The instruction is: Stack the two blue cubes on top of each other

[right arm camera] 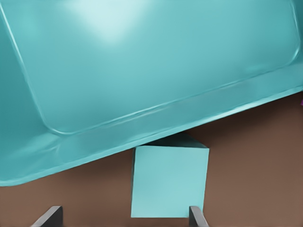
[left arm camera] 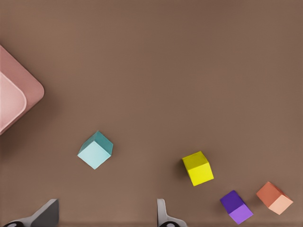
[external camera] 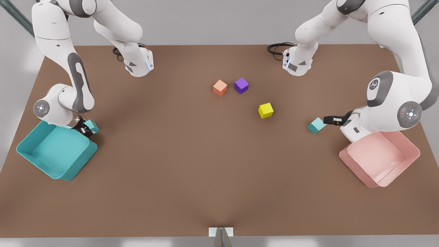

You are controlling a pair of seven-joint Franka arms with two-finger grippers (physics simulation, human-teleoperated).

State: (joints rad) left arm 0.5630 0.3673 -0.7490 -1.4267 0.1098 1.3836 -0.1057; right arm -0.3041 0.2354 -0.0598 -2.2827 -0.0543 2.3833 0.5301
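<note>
Trouble looked likeliest at the front view's left, where the right gripper (external camera: 85,129) hung low over the first blue cube (external camera: 92,126). That cube sat tight against the rim of the teal tray (external camera: 41,161). In the right wrist view its fingers (right arm camera: 195,215) stood wide apart, holding nothing. The first blue cube (right arm camera: 169,182) lay off-centre between them, close to one finger. Closing from there would probably shove the cube sideways or twist it, and a finger could catch the tray wall.

Across the middle of the table (external camera: 171,171) lay the orange cube (external camera: 220,87), purple cube (external camera: 241,85) and yellow cube (external camera: 265,110), well apart from both arms. They could be knocked if a carried cube passed low over them.

At the front view's right, the left gripper (external camera: 325,119) waited just beside the second blue cube (external camera: 316,125), near the pink tray (external camera: 356,171). Its jaws were spread and empty, and the cube sat turned cornerwise to them. A grasp on its corners could slip.

No legible writing appeared anywhere. A small emblem (external camera: 374,83) marked one joint cap.
</note>
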